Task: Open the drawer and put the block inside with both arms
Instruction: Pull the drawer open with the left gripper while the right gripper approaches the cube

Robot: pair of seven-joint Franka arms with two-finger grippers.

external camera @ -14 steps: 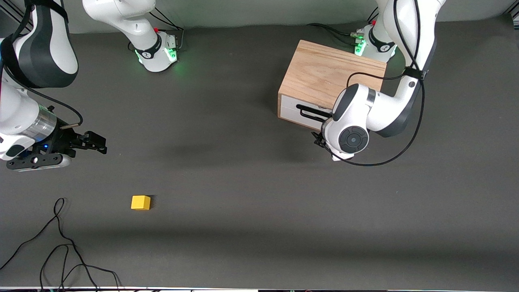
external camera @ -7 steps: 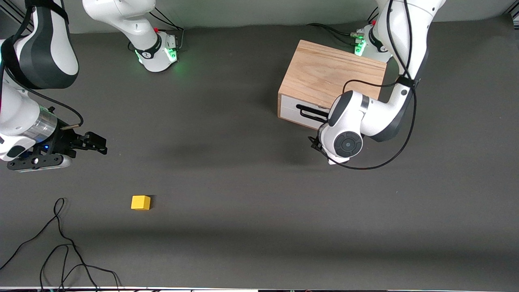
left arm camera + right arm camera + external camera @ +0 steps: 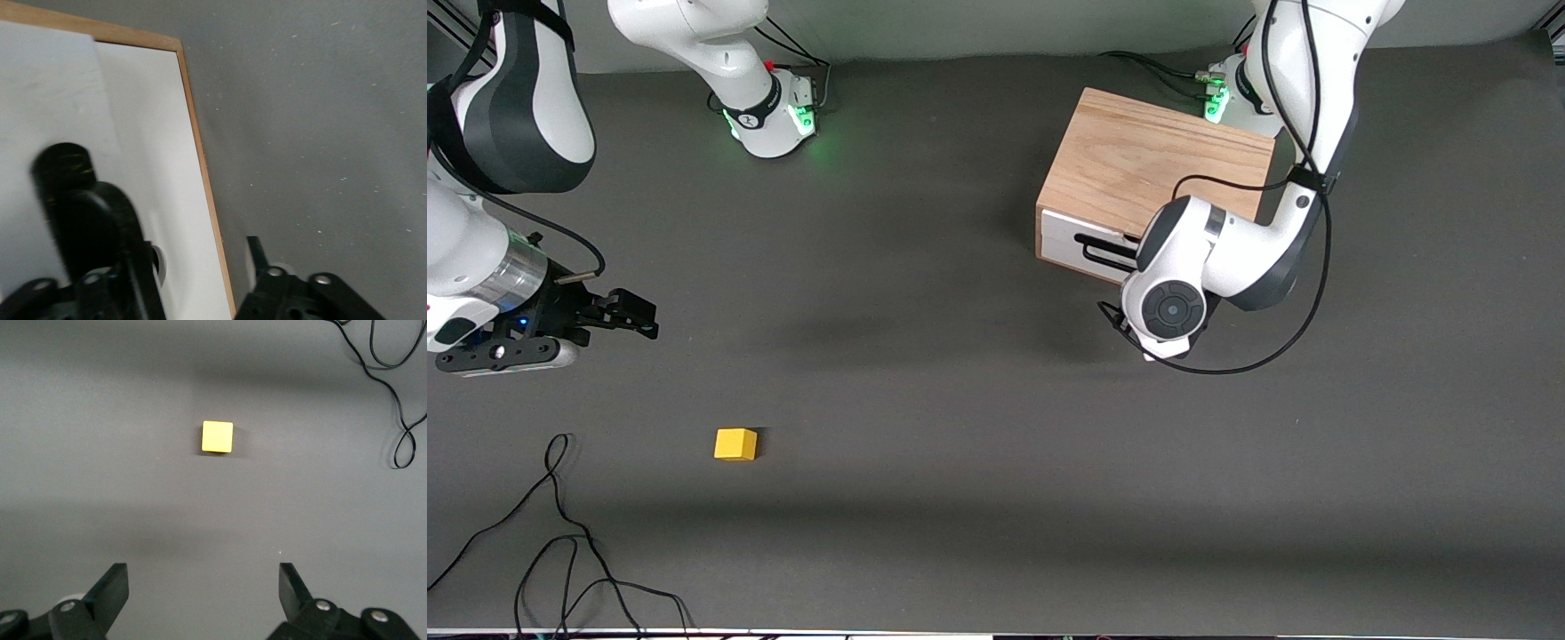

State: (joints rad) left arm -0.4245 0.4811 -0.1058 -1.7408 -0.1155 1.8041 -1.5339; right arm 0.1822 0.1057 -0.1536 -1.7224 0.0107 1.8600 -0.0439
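1. Though the left arm's wrist hides most of it from the high camera, the left gripper [image 3: 193, 293] sits at the front of the drawer [image 3: 1080, 249], and the left wrist view shows one finger alongside the black bar handle [image 3: 87, 220]. The fingers stand partly open and do not grip the bar; whether they are moving cannot be told.
2. The right gripper [image 3: 200, 593] hangs spread wide and empty over bare table, toward the right arm's end and well apart from the oak cabinet [image 3: 1152, 164]; that arm waits.
3. The yellow block [image 3: 735, 444] lies on the table well apart from the cabinet, nearer the front camera and toward the right arm's end. It is centred ahead of the open right fingers in the right wrist view.
4. The drawer looks shut, its white front flush with the cabinet.
5. Risk, as I judge it: if the fingers close beside the bar and not around it, the pull would slip off; an off-line pull could drag or turn the whole cabinet.
6. The drawer faces the front camera, angled toward the right arm's end. The handle's long axis runs level along the front.
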